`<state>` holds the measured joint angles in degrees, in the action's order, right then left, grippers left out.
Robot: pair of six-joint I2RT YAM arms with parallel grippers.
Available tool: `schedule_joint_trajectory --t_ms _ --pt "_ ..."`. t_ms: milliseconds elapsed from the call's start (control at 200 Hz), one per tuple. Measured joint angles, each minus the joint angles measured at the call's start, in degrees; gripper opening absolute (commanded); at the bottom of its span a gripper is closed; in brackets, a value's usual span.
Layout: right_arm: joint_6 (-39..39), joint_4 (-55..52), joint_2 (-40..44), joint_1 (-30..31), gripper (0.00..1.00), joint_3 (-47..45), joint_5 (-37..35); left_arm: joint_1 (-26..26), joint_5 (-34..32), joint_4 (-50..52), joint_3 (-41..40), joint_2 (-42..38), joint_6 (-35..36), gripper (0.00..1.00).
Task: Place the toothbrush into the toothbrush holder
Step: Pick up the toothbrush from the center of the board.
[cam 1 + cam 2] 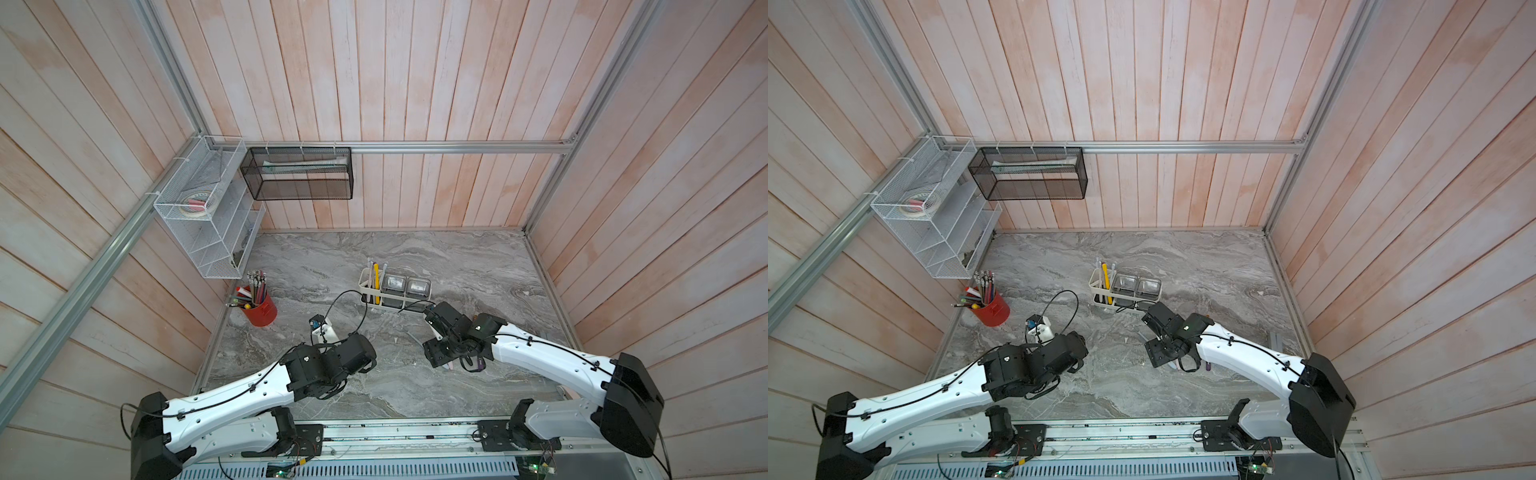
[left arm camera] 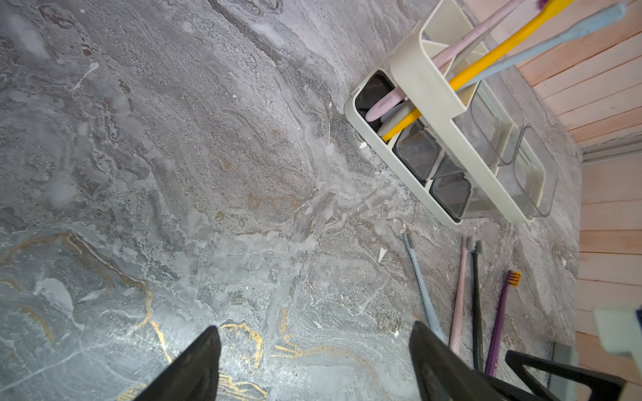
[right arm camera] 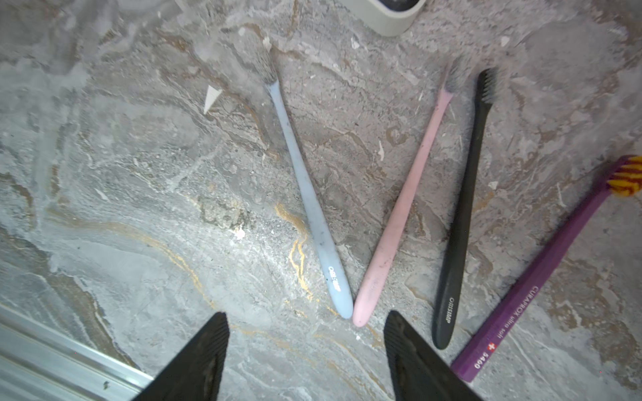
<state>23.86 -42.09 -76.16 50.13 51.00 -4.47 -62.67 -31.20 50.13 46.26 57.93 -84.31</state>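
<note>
Holds the right gripper (image 3: pixel 305 314) low over the marble top (image 3: pixel 139 173), wrist pitched down, jaws apart and empty. Tips stop just short of the handle ends of the speckled blue toothbrush (image 3: pixel 305 180) and pink toothbrush (image 3: pixel 406 194), both flat at five o'clock of the cream toothbrush holder (image 2: pixel 417 80). Poses the left gripper (image 2: pixel 314 326) at nine o'clock of the right, jaws spread, empty. Hides the lying brushes almost wholly under the right arm in both top views.

Four toothbrushes (image 3: pixel 399 208) lie side by side on the table (image 3: pixel 139 173) before the holder (image 2: pixel 417 80); others (image 2: pixel 486 57) stand in its left end; cup (image 1: pixel 261 311) farther left
</note>
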Motion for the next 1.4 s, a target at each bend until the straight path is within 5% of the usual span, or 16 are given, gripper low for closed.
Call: schedule_joint_trajectory --t_ms 1120,1400 --pt "-4.6 1.8 -15.8 -4.1 0.58 2.0 4.5 0.0 -0.4 -2.3 -1.2 -1.7 1.4 0.86" --pt "-4.8 3.6 -16.1 -4.1 0.46 1.7 5.0 0.0 -0.4 -2.6 -1.4 -1.7 1.4 0.86"
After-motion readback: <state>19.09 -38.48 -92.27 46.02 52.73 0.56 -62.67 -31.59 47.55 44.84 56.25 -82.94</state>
